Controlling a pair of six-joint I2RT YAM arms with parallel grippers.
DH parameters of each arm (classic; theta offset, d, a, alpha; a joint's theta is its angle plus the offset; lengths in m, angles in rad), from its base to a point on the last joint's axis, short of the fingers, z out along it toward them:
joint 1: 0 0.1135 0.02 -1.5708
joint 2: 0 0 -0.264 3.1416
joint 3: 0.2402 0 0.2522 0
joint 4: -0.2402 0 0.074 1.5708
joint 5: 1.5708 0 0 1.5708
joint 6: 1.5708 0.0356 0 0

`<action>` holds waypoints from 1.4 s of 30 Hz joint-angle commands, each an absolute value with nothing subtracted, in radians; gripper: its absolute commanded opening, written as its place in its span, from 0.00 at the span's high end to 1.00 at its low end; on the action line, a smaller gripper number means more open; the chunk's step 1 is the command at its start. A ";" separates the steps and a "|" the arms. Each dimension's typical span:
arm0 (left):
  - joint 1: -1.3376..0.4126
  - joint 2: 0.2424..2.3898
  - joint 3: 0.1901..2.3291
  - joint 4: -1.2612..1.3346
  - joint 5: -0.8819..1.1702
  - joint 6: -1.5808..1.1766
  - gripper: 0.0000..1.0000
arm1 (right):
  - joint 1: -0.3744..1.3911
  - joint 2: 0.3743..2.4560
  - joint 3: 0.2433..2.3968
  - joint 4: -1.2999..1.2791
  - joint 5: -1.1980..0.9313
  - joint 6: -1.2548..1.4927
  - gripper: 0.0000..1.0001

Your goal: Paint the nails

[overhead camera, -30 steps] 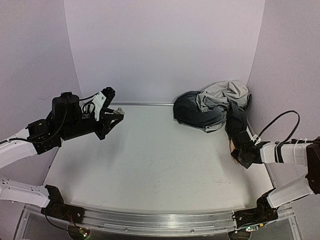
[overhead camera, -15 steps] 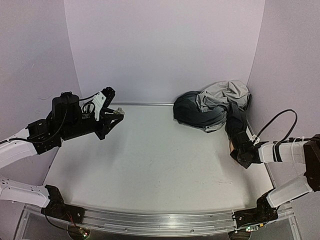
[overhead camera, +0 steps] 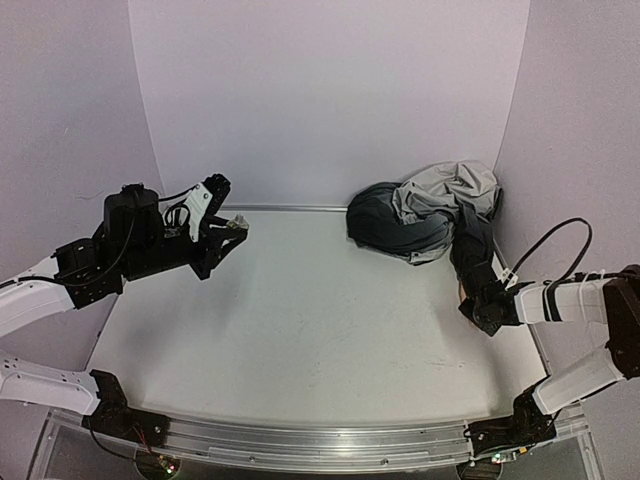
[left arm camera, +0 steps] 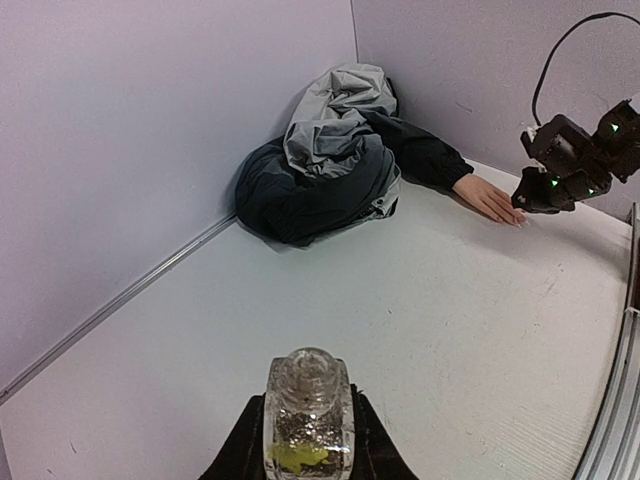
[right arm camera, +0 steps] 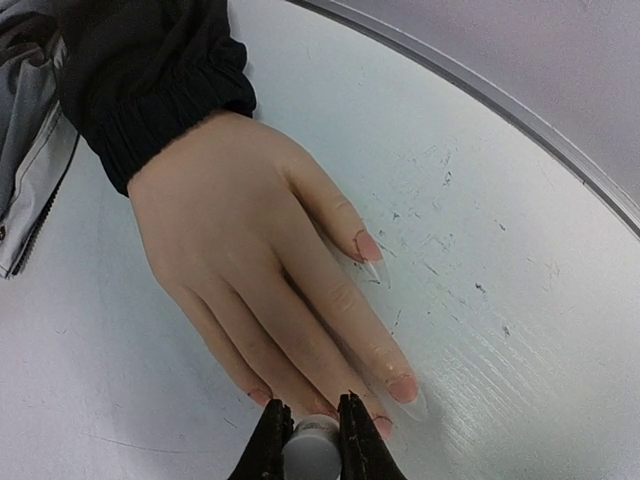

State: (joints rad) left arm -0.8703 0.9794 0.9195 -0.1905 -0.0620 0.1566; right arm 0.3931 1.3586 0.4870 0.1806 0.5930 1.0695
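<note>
At the far left, the left tool [left arm camera: 308, 440] hung over the rear left part of the bench [overhead camera: 300, 320]. It was clenched on a small clear bottle [left arm camera: 307, 400]. The bottle stood upright between the jaws, its ribbed glass neck uncapped, with yellow and dark flecks inside. Pale lilac walls [overhead camera: 320, 100] closed the bench in at the back and on both sides, and a metal rail [overhead camera: 320, 440] ran along its near edge.

Further right, a crumpled jacket [overhead camera: 410, 222], light grey over dark grey, lay heaped in the rear right corner against the walls. One dark sleeve [right arm camera: 150, 90] ran out of the heap along the right wall. From its gathered cuff came the mannequin hand [right arm camera: 240, 250], lying palm down and flat on the bench.

The nails [right arm camera: 403, 388] were long, pale pink with clear tips. Those of the thumb and forefinger showed plainly, while the others were partly hidden behind the right tool [right arm camera: 307, 440]. That tool sat low at the very ends of the middle fingers, well apart from the bottle. It was clenched on a small white cap [right arm camera: 313, 436]. Whether anything under the cap touched a nail could not be told. A black cable [overhead camera: 560, 235] looped above the right arm.
</note>
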 commanded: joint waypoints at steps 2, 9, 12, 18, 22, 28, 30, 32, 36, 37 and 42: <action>-0.867 0.957 0.925 -0.138 -0.057 0.152 1.00 | 0.388 1.371 0.511 0.163 0.632 1.072 1.00; -0.866 0.954 0.923 -0.138 -0.057 0.153 1.00 | 0.389 1.388 0.514 0.141 0.625 1.095 1.00; -0.866 0.953 0.923 -0.138 -0.057 0.153 1.00 | 0.388 1.385 0.515 0.134 0.625 1.097 1.00; -0.865 0.953 0.923 -0.140 -0.057 0.154 1.00 | 0.388 1.387 0.515 0.117 0.618 1.108 1.00; -0.866 0.953 0.923 -0.140 -0.055 0.152 1.00 | 0.389 1.393 0.517 0.110 0.614 1.114 1.00; -0.866 0.952 0.922 -0.139 -0.056 0.152 1.00 | 0.389 1.392 0.519 0.097 0.607 1.123 1.00; -0.866 0.952 0.921 -0.140 -0.055 0.152 1.00 | 0.389 1.390 0.515 0.095 0.598 1.130 1.00; -0.866 0.953 0.922 -0.140 -0.055 0.152 1.00 | 0.389 1.388 0.512 0.094 0.592 1.129 1.00; -0.866 0.955 0.922 -0.140 -0.054 0.151 1.00 | 0.389 1.369 0.503 0.092 0.592 1.127 1.00; -0.866 0.955 0.922 -0.140 -0.053 0.152 1.00 | 0.389 1.362 0.501 0.091 0.591 1.127 1.00; -0.866 0.955 0.923 -0.140 -0.052 0.149 1.00 | 0.388 1.304 0.477 0.084 0.592 1.128 1.00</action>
State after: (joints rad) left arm -0.8703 0.9791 0.9195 -0.1905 -0.0620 0.1566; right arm 0.3931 1.3670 0.4881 0.1318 0.5739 1.1206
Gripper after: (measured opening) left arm 0.212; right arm 0.144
